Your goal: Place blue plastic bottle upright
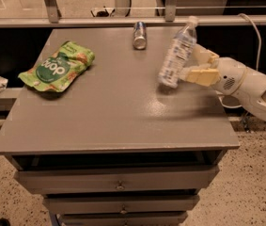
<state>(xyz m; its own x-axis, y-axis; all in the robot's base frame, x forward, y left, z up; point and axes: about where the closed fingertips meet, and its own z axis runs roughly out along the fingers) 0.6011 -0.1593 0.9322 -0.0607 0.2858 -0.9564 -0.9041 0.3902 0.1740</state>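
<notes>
The blue plastic bottle [176, 54], clear with a white cap and a pale label, is tilted on the right part of the grey table [109, 112]. Its base is down near the tabletop and its cap leans up and to the right. My gripper [190, 63] reaches in from the right at the bottle's right side. Its cream fingers [202, 75] are spread apart, with their tips at the bottle's side and not closed around it.
A small silver-blue can [139, 35] lies at the table's back edge. A green snack pouch [57, 68] lies at the left. Drawers [118, 180] sit below the tabletop. A metal rail runs behind the table, and a cable hangs at the right.
</notes>
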